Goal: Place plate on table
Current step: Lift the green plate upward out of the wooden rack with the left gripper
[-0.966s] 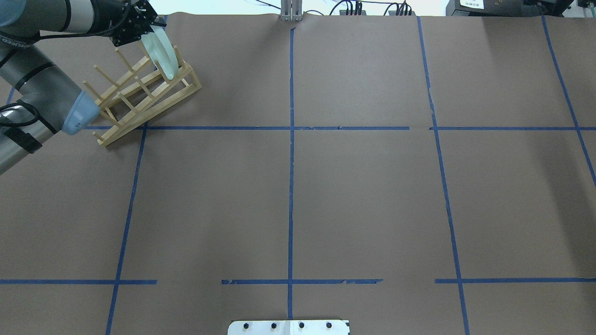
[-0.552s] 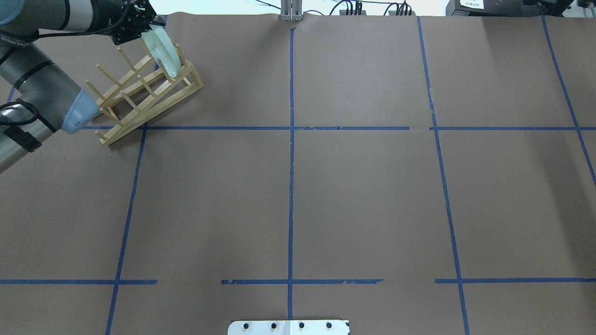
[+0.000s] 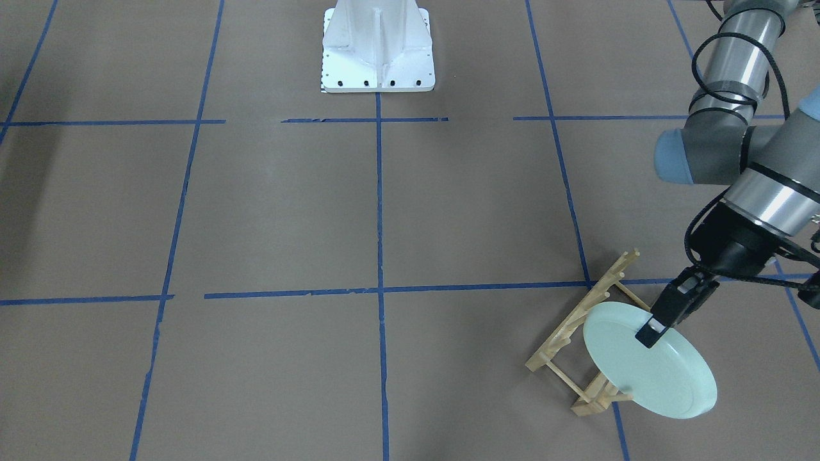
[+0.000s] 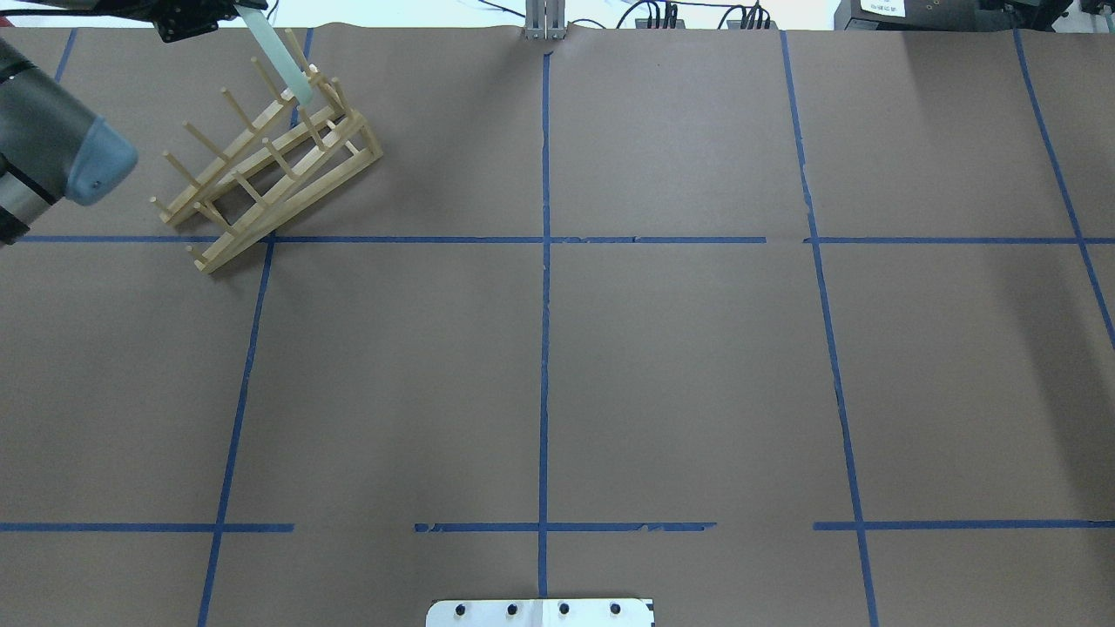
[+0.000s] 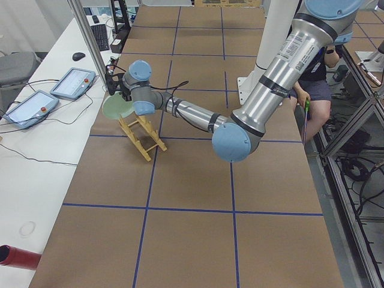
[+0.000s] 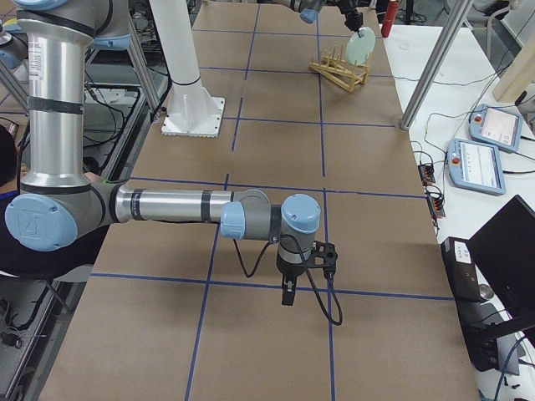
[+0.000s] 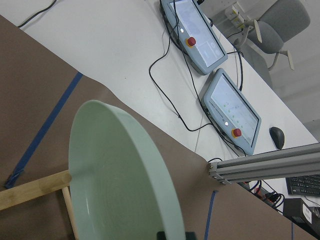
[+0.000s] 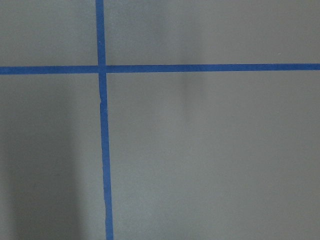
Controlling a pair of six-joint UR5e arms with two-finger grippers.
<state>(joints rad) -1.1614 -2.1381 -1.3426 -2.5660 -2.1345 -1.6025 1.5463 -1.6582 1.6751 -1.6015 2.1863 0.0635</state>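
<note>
The pale mint-green plate (image 3: 660, 371) is held on edge over the far end of the wooden rack (image 3: 576, 326). My left gripper (image 3: 650, 336) is shut on the plate's upper rim. In the overhead view only the plate's lower part (image 4: 280, 57) shows, at the tops of the rack's end pegs (image 4: 327, 91); I cannot tell whether they touch. The left wrist view shows the plate's face (image 7: 110, 175) up close. My right gripper (image 6: 287, 296) hangs low over the brown table (image 3: 288, 211), far from the plate. It is open.
The white robot base (image 3: 378, 45) stands at the table's near edge. Control pendants (image 7: 230, 107) and cables lie on the white bench beyond the table's far edge, next to an aluminium post (image 6: 430, 63). Blue tape lines (image 8: 102, 125) cross the table.
My left gripper has lifted the plate up and toward the table's far edge, out of the rack's slot. The rack has shifted slightly.
</note>
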